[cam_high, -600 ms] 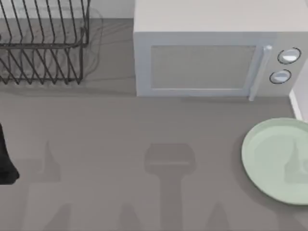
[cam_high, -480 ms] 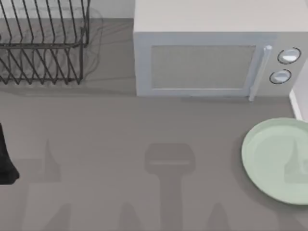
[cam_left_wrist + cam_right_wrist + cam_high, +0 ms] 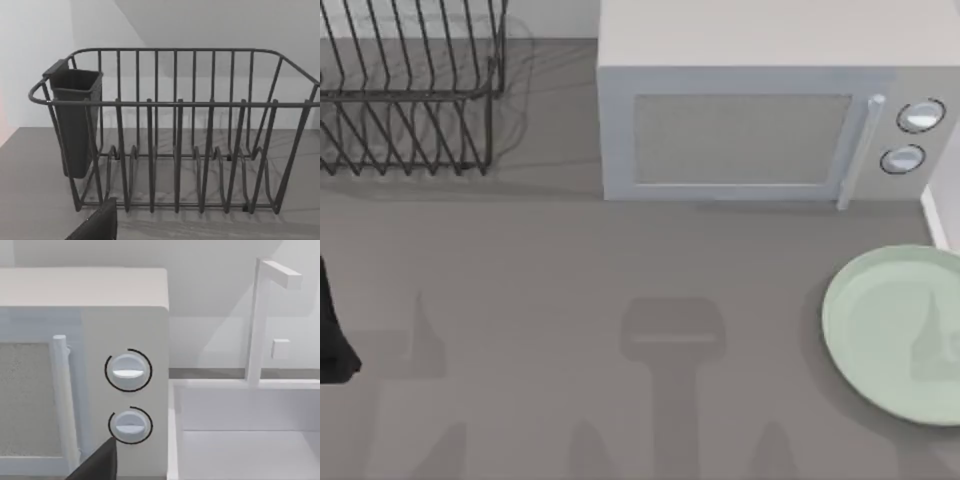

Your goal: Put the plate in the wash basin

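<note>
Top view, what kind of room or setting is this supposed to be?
Most likely a simulated kitchen counter: a light-grey microwave at the back, a black wire dish rack to its left, and a white wash basin with a tap beside the microwave.

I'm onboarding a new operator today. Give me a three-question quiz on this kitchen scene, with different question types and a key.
1. True or false: the plate already lies in the wash basin.
2. Multiple choice: what stands at the table's far left in the top view? A) a kettle B) the black wire dish rack C) a toaster
3. Fill in: the microwave has ___ round knobs beside its door handle.

Key: 1 false, it rests on the table near the top view's right edge; 2 B; 3 two.
</note>
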